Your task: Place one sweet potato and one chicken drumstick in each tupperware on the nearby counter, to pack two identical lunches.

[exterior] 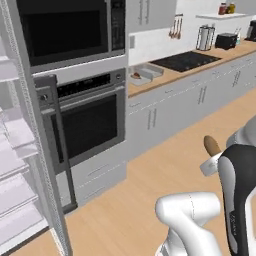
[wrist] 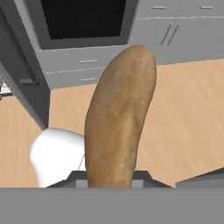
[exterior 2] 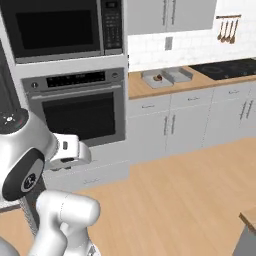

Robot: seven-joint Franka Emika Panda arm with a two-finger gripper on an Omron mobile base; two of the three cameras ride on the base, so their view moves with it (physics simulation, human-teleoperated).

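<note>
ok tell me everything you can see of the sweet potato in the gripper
The sweet potato is a tan-orange elongated tuber with a rounded top end and dull, faintly mottled skin. In the hand view it rises from the bottom edge, leaning slightly, over the wooden floor, with the oven front behind. Its lower end is hidden, so the contact cannot be seen, though the gripper is shut on it. In the left base view its brown tip pokes up beside the arm.
</note>
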